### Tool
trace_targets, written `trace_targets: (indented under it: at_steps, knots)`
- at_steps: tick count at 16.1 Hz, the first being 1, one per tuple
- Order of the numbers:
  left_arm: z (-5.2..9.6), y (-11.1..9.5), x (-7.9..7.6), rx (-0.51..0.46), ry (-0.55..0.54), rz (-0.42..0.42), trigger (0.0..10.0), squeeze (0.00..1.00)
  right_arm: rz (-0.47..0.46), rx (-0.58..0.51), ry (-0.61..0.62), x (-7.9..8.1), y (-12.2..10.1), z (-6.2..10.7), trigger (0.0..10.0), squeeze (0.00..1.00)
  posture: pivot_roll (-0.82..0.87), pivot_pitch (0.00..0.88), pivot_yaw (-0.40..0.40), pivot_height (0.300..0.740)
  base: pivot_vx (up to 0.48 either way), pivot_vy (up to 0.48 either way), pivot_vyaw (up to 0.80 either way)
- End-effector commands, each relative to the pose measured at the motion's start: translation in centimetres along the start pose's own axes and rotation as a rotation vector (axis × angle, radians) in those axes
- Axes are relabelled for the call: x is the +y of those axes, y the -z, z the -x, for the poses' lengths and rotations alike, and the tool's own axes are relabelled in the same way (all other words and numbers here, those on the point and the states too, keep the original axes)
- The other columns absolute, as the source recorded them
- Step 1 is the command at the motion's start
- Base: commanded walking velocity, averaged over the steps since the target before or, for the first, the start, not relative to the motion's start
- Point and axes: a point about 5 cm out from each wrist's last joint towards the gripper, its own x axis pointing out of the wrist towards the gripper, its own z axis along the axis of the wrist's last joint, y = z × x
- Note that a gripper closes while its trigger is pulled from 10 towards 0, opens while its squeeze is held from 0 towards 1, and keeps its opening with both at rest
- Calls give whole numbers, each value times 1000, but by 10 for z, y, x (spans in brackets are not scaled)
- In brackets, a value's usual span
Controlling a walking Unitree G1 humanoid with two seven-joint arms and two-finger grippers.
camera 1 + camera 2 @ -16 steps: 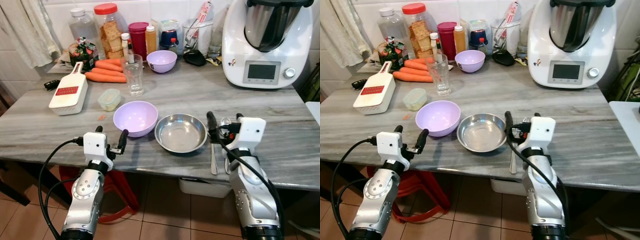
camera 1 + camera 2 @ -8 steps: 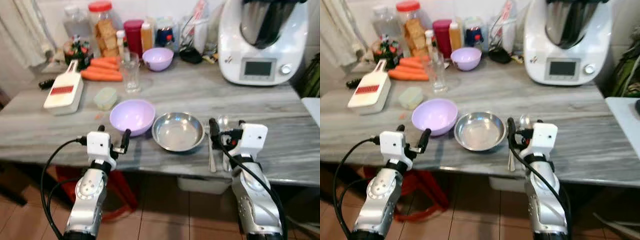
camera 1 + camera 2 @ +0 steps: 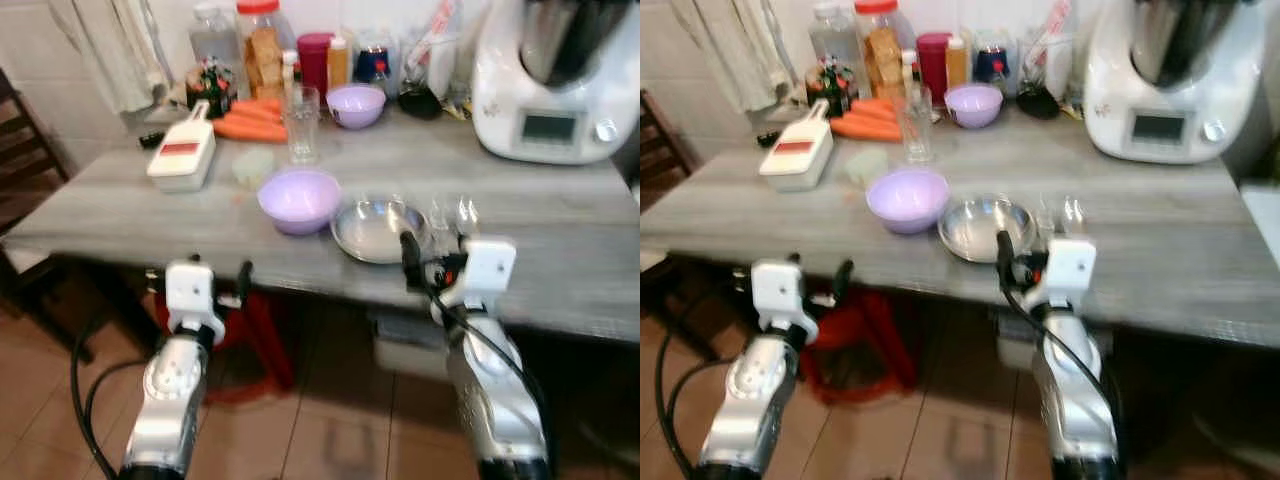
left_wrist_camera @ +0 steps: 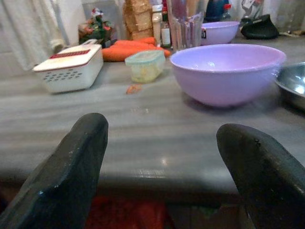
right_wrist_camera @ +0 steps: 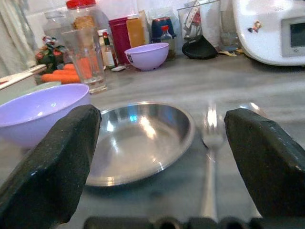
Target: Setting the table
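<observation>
While both arms hang in front of the near edge of the grey worktop (image 3: 120, 215), the left claw (image 3: 217, 283) sits a little higher than that edge over the tiled floor (image 3: 330, 440), its fingers (image 4: 71, 162) spread wide and holding nothing. The right claw (image 3: 435, 258) is well above the level of the edge, just before the steel bowl (image 3: 378, 228), also spread and empty.

Along the front strip of the worktop stand a large purple bowl (image 3: 299, 198) and the steel bowl, close beside each other, with a fork (image 5: 209, 157) and a spoon (image 5: 252, 109) lying just to the right of the steel bowl. To the right of the cutlery the surface is bare up to a white kitchen machine (image 3: 560, 80) at the back. To the left of the purple bowl the front is open too; further in lie a small lidded tub (image 3: 252, 165) and a white grater (image 3: 182, 158).

Crowding the back are a drinking glass (image 3: 301, 124), carrots (image 3: 248, 125), a small purple bowl (image 3: 356, 104) and a row of jars and bottles (image 3: 262, 50). Under the worktop shows a red stool (image 3: 262, 335), and a dark chair (image 3: 25, 150) stands at the left end.

The right wrist view shows the steel bowl's inside clearly, where the head views are blurred. The left wrist view shows a small orange scrap (image 4: 133, 88) on the surface before the tub.
</observation>
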Motion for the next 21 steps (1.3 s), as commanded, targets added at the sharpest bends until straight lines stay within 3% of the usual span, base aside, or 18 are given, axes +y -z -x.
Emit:
trace_targets:
  at_steps: [1, 6, 11, 12, 13, 16, 21]
  knots:
    - [-1, -2, 1, -1, 3, -9, 10000, 0, 1, 10, 11, -1, 3, 0, 10000, 0, -21, 0, 84, 740, -394, 0, 0]
    - [-3, -2, 0, 1, 16, -12, 10000, 0, -23, 25, 56, -8, 5, -1, 10000, 0, -27, 0, 91, 740, -393, 0, 0]
    - [-5, -1, -3, 6, 35, -19, 10000, 0, 14, 27, 21, -1, 6, 0, 10000, 0, -37, 0, 97, 740, -391, 0, 0]
    - [-5, -1, -5, -6, 69, -20, 10000, 0, 66, 13, 32, -2, 6, 0, 10000, 0, -38, 0, 98, 740, 0, 0, 0]
    - [-4, -1, -6, -11, 85, -23, 10000, 0, 61, 16, 34, -2, 6, 1, 10000, 0, -38, 0, 100, 740, 0, 0, 0]
    - [-3, -1, -9, -16, 109, -24, 10000, 0, -25, 49, -3, 0, 9, 4, 10000, 0, -37, 0, 101, 740, 0, 0, 0]
    - [-4, -1, -13, -17, 138, -22, 10000, 0, 54, 49, -14, 6, 12, 4, 10000, 0, -39, 0, 109, 740, 0, -178, 0]
